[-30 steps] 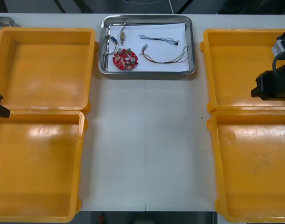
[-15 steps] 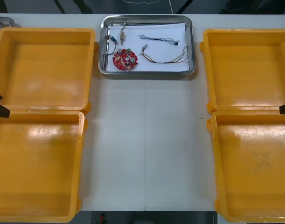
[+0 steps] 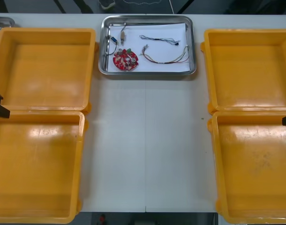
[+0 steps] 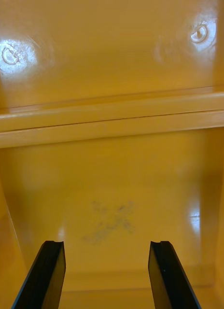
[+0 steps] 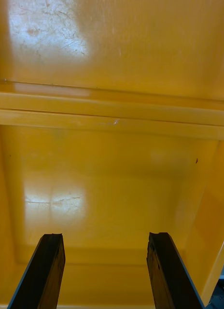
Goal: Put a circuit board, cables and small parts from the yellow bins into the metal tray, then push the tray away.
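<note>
The shallow rectangular metal tray [image 3: 147, 72], white inside, sits at the top centre of the front view, close to the table's far edge. In it lie a round red circuit board [image 3: 125, 60] at its lower left, a red and yellow cable [image 3: 166, 58] curved beside it, a thin black cable [image 3: 159, 39] above that, and a small metal part [image 3: 123, 33] near the upper left corner. All four square yellow plastic bins look bare: upper left [image 3: 44, 70], lower left [image 3: 37, 168], upper right [image 3: 248, 70] and lower right [image 3: 255, 168].

The left gripper [image 5: 106, 235] shows at the left edge of the frame and the right gripper [image 4: 107, 243] at the right edge, each over the seam between its two bins, fingers spread wide and grasping nothing.

The loading looks done. The risk lies in any further push: with so little table beyond the tray, a firm shove could send it over the edge, and an off-centre contact could spin it and spill the light cables
</note>
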Robot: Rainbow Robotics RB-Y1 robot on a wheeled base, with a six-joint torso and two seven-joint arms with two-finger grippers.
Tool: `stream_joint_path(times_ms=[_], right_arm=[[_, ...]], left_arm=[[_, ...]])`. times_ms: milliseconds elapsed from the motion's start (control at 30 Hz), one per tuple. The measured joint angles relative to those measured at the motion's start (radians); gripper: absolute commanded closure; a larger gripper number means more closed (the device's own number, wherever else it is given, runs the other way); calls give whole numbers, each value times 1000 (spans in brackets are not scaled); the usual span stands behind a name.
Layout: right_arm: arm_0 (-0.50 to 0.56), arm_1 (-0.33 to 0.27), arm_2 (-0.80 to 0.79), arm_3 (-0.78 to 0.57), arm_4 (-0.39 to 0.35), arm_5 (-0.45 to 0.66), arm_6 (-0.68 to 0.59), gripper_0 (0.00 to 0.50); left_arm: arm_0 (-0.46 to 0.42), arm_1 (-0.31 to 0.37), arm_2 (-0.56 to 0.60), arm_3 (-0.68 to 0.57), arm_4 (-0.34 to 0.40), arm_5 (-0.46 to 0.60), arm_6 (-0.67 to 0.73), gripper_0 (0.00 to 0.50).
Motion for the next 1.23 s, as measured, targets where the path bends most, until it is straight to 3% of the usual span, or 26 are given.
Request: stream_joint_path(times_ms=[1233], right_arm=[[5, -24, -3, 0, -14, 0, 0, 0]], left_arm=[[0, 0, 0, 0, 0, 0, 0, 0]])
